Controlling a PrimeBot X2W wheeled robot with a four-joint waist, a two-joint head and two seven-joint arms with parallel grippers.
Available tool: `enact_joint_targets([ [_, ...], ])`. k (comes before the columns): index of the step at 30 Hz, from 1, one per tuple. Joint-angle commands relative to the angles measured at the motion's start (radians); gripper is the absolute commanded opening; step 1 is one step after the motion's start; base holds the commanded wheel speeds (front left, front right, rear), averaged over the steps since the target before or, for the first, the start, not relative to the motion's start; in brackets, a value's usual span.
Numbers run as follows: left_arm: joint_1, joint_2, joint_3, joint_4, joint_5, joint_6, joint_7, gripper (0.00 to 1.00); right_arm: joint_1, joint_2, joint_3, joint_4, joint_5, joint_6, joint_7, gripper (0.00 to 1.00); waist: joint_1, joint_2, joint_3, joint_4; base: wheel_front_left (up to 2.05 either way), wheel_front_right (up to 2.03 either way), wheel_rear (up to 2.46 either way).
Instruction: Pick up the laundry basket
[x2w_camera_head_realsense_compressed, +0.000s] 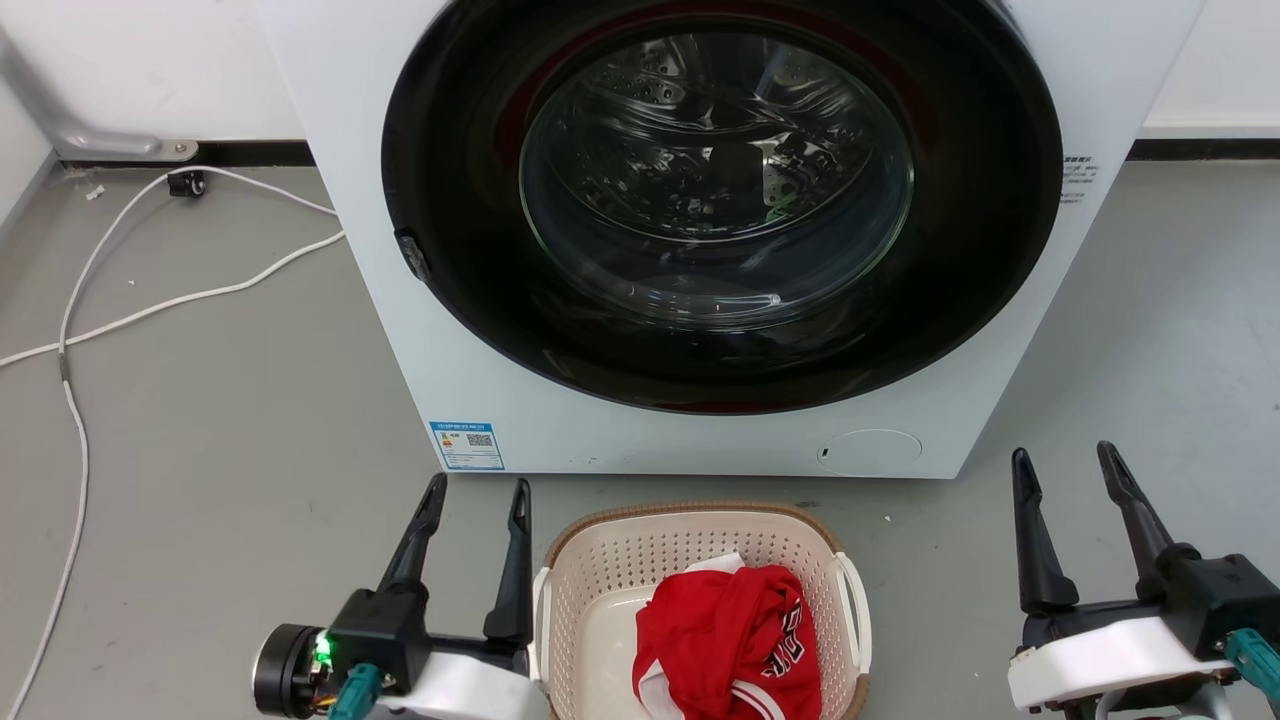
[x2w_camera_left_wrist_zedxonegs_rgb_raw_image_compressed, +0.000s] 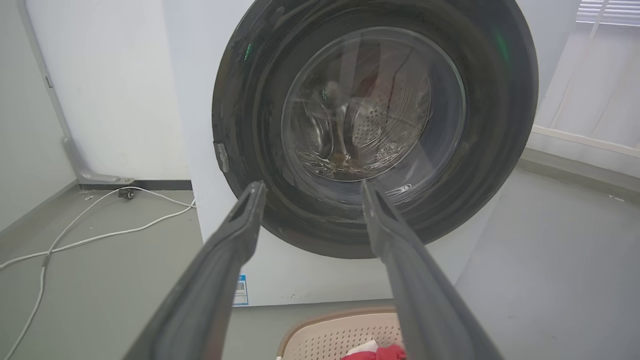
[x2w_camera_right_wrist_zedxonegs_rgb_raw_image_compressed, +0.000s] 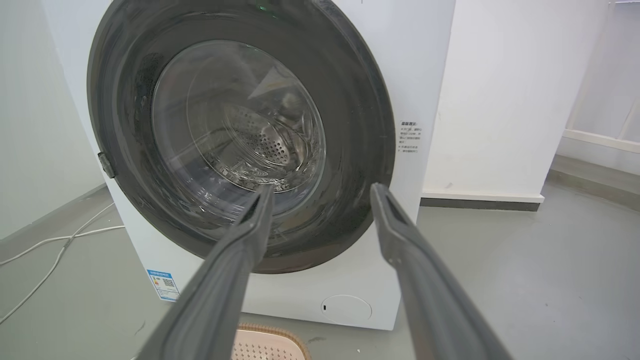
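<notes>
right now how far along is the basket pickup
Barely begun. Done: the left gripper and right gripper flank the basket, which sits on the floor with a red garment inside. In hand: nothing; both are open, the left well above the left handle, the right farther off. Left: grasp the handles and lift.

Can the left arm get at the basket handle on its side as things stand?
Probably yes: the left gripper is open well above the laundry basket and its white handle, nothing between them. Exact height is hard to judge.
</notes>
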Motion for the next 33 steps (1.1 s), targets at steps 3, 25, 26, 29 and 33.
enact_joint_targets([
  [3, 0.012, 0.008, -0.016, -0.005, 0.049, 0.007, -0.014, 1.0, 0.008, -0.003, -0.002, 0.0, -0.007, 0.0, -0.014, 1.0, 0.0, -0.0001, 0.0, 0.0, 0.0, 0.0, 0.0],
  [25, 0.051, -0.053, 0.096, 0.026, 0.094, -0.102, -0.05, 1.0, 0.011, -0.004, -0.008, 0.035, -0.044, 0.0, -0.048, 1.0, 0.0, -0.0001, 0.016, 0.0, 0.0, 0.0, 0.0],
  [26, 0.05, -0.053, 0.097, 0.027, 0.096, -0.105, -0.05, 1.0, 0.009, -0.004, -0.008, 0.036, -0.042, 0.0, -0.048, 1.0, 0.0, -0.0001, 0.017, 0.0, 0.0, 0.0, 0.0],
  [29, 0.047, -0.054, 0.098, 0.026, 0.101, -0.111, -0.05, 1.0, 0.004, -0.004, -0.009, 0.04, -0.038, 0.0, -0.048, 1.0, 0.0, -0.0001, 0.019, 0.0, 0.0, 0.0, 0.0],
  [33, 0.04, -0.054, 0.093, 0.028, 0.102, -0.106, -0.048, 1.0, -0.003, -0.004, -0.01, 0.042, -0.036, 0.0, -0.048, 1.0, 0.0, -0.0001, 0.025, 0.0, 0.0, 0.0, 0.0],
])
